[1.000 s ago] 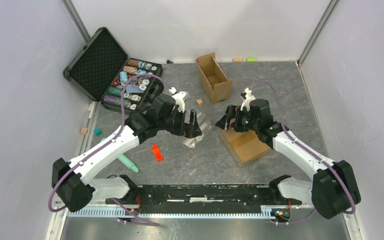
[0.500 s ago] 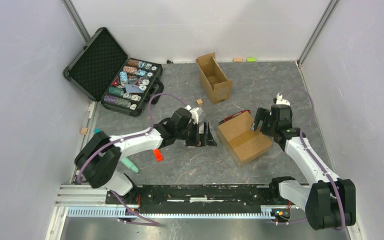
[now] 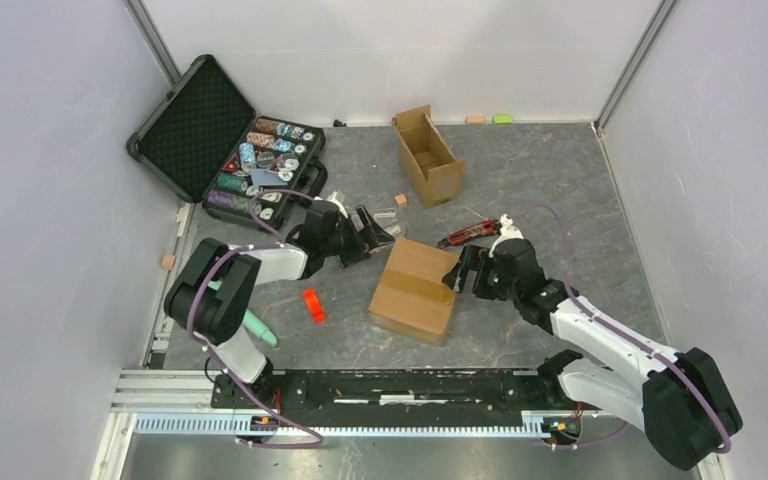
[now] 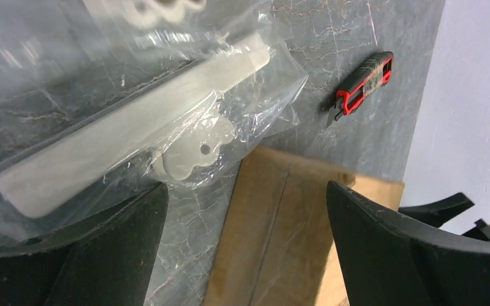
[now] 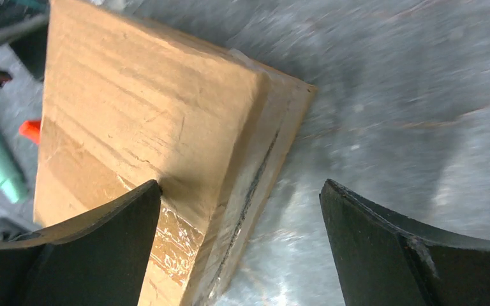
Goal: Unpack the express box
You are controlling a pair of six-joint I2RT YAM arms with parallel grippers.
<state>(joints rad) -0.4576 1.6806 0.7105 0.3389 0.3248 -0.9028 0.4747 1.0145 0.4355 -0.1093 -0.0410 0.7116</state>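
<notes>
Pushed leftward since the earlier frame, the express box sits at lower centre, long axis roughly up-down, just left of the nearer right gripper, fingers spread and empty; the left gripper, likewise spread, hangs to its upper left.

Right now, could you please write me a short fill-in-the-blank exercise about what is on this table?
1. The clear bag under the left fingers holds parts coloured ____.
2. The knife near the taped box has a black and ____ handle.
3. The black case of chips has its lid ____.
4. The right fingers stand wide ____ beside the box.
Missing words: white; red; open; open.
</notes>
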